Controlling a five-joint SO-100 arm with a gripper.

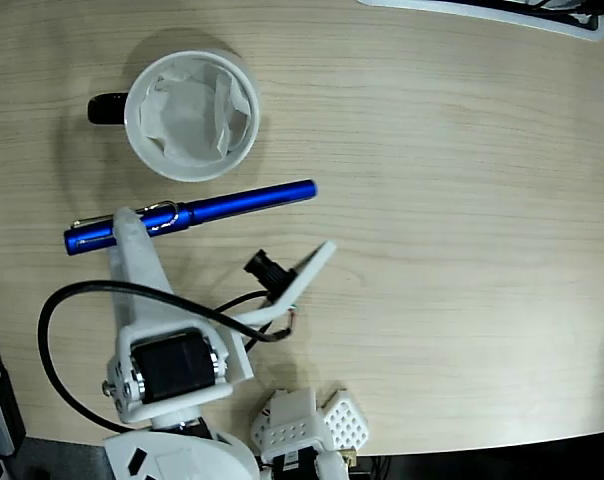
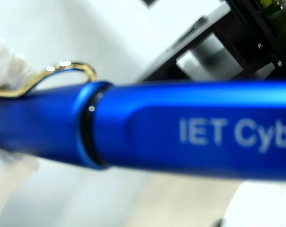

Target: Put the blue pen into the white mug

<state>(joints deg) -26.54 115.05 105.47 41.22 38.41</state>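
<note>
The blue pen (image 1: pixel 232 203) lies almost level just below the white mug (image 1: pixel 187 173) in the fixed view, silver clip toward the left. Crumpled white paper (image 1: pixel 194 112) lines the mug, and its black handle (image 1: pixel 107 108) points left. My white gripper (image 1: pixel 129 228) reaches up from the bottom left and is shut on the pen near the clip, one finger covering the barrel. In the wrist view the pen (image 2: pixel 147 132) fills the frame, blurred, with its clip (image 2: pixel 62 71) on top and a white finger (image 2: pixel 3 66) at the left edge. I cannot tell whether the pen is touching the table.
A black cable (image 1: pixel 50 330) loops left of the arm. The arm's base and a white perforated part (image 1: pixel 312 420) sit at the table's bottom edge. A white object (image 1: pixel 482 12) runs along the top right edge. Light wood table (image 1: pixel 462 220) spreads to the right.
</note>
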